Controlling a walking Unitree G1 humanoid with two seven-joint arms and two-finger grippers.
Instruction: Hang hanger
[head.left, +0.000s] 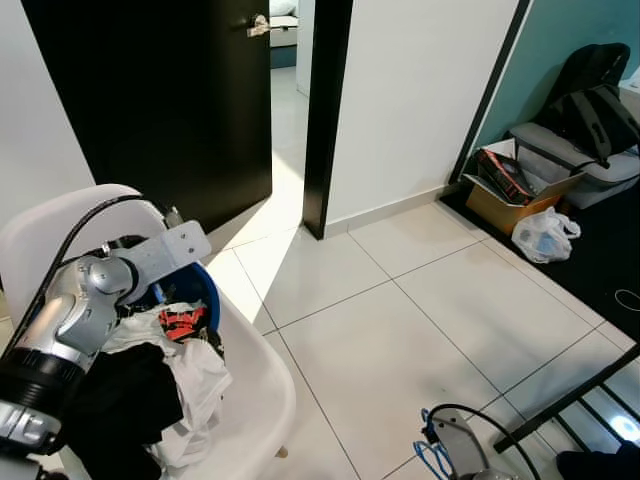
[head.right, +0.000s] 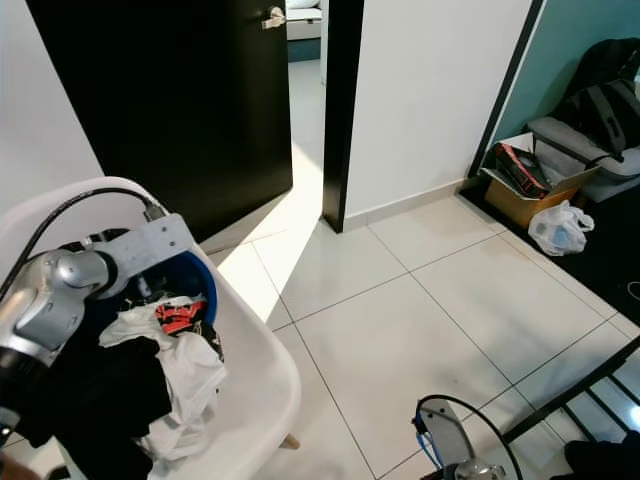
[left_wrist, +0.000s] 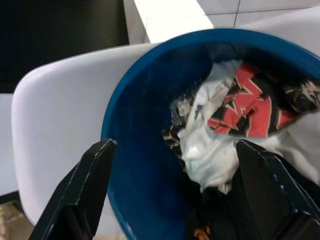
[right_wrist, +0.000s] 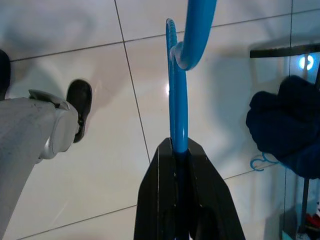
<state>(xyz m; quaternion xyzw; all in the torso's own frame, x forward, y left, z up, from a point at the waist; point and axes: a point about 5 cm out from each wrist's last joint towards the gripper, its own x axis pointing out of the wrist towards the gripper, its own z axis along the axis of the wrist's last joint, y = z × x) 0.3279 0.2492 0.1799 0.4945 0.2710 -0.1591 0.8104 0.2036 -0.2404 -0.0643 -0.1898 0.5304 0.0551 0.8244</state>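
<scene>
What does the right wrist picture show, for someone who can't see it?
The right pincer is shut on a bright blue plastic hanger, whose curved hook rises toward the top of the picture. Below lie glossy white floor tiles, with the robot's grey arm and a black shoe on one side and a dark blue cloth on the other.

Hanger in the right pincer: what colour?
Bright blue. The hanger shows best in the right wrist view, clamped in the right pincer.

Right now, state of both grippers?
Left gripper: open, over the blue basket of clothes, holding nothing.
Right gripper: shut on the blue hanger.
</scene>
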